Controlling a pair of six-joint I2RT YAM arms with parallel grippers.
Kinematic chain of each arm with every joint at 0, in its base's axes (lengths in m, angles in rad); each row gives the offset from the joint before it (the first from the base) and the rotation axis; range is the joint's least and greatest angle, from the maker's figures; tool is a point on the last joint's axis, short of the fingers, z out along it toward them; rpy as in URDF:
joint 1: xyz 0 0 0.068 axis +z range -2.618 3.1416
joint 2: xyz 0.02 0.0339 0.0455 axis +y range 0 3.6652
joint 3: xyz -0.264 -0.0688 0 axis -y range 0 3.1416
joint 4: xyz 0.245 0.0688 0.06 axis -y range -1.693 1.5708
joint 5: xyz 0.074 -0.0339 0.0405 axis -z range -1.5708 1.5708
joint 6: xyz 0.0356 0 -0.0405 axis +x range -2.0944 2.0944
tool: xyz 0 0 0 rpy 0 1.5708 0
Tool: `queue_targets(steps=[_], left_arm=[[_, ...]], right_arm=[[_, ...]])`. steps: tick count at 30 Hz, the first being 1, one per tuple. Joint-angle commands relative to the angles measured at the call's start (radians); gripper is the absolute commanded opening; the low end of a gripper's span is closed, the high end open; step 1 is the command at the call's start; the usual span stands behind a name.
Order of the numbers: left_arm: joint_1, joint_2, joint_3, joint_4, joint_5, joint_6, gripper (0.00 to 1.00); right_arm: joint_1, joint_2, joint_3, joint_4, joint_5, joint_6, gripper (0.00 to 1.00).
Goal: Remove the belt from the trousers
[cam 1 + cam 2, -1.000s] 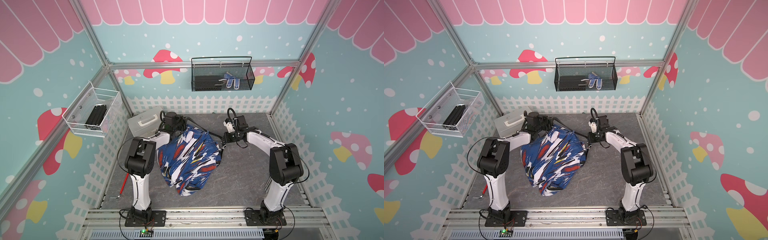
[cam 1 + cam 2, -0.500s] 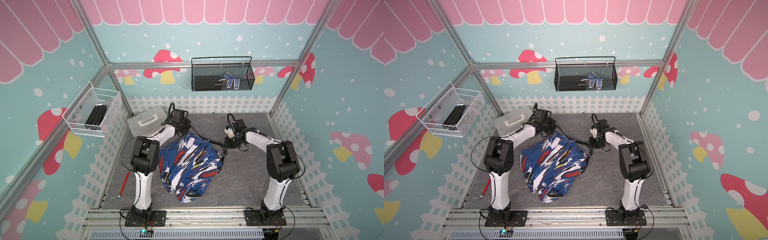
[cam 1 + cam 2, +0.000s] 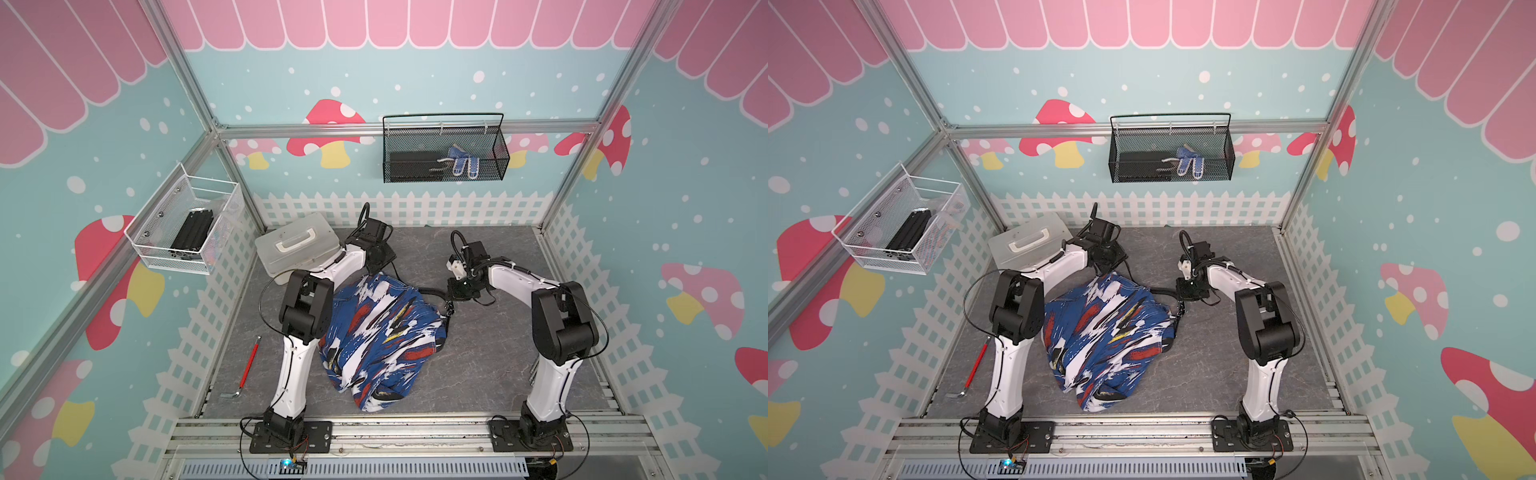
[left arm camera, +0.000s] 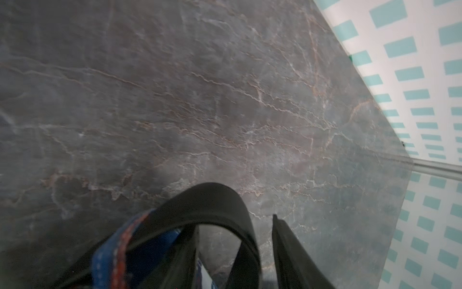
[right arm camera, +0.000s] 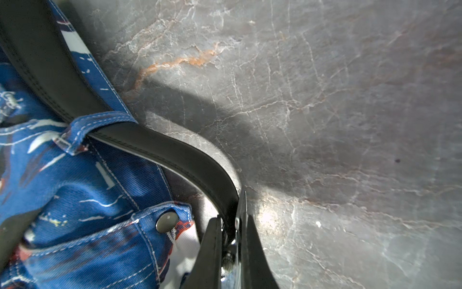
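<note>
Far left: white wire basket [image 3: 187, 226] on the side wall, dark block inside. Red-handled hex key [image 3: 249, 365] lies flat on the tabletop [image 3: 478, 365] by the left fence, well apart from the cloth. White box [image 3: 297, 247] sits in the back-left corner, with the left arm reaching past just beside it. Left tool [image 3: 378, 259] is at the back edge of the trousers [image 3: 382, 332]. In the left wrist view its jaws stand apart and a bend of the belt [image 4: 212, 200] arches up between them. There is a clear gap between the strap and the one finger [image 4: 287, 250], so it is released and clamping nothing. A blue-and-red cloth strip crosses the strap there. The trousers lie crumpled mid-tabletop between the two arms, waistband toward the back fence. In both top views a short bare run of belt leaves the waistband's right end and goes to the right tool [image 3: 451, 297], low over the tabletop. In the right wrist view the strap passes under a blue belt loop [image 5: 100, 120] and curves along the waistband edge into the tool. Those jaws are clenched on the belt's end, with shiny metal hardware pinched between the fingers. The waistband's metal button [image 5: 166, 221] is just beside them.
</note>
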Motion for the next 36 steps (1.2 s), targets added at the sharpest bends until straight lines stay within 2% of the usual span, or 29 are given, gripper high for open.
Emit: queue_targets(steps=[1, 5, 10, 14, 20, 22, 23, 28, 36], left_arm=[[-0.05, 0.029, 0.082, -0.123, -0.024, 0.062, 0.51], [-0.082, 0.013, 0.09, -0.178, -0.091, 0.052, 0.51], [-0.105, 0.0, 0.037, -0.21, -0.109, -0.027, 0.49], [-0.111, -0.003, 0.023, -0.212, -0.126, -0.034, 0.45], [-0.114, 0.026, 0.051, -0.212, -0.096, -0.047, 0.18], [-0.115, 0.041, 0.06, -0.212, -0.088, -0.054, 0.04], [-0.114, 0.049, 0.07, -0.211, -0.082, -0.057, 0.0], [-0.088, 0.055, 0.112, -0.211, -0.081, -0.065, 0.0], [0.043, 0.052, 0.282, -0.21, -0.07, -0.102, 0.0]], right_arm=[[0.007, 0.011, -0.028, -0.077, 0.052, -0.026, 0.0], [0.007, 0.017, -0.028, -0.076, 0.054, -0.027, 0.0], [0.007, 0.025, -0.031, -0.075, 0.051, -0.029, 0.0], [0.007, 0.025, -0.033, -0.073, 0.05, -0.026, 0.0], [0.007, 0.031, -0.027, -0.073, 0.05, -0.025, 0.0], [0.008, 0.037, -0.018, -0.074, 0.05, -0.024, 0.0], [0.009, 0.04, -0.013, -0.077, 0.05, -0.024, 0.0], [0.01, 0.042, -0.002, -0.094, 0.064, -0.03, 0.0], [0.012, 0.038, -0.053, -0.105, 0.083, -0.036, 0.0]])
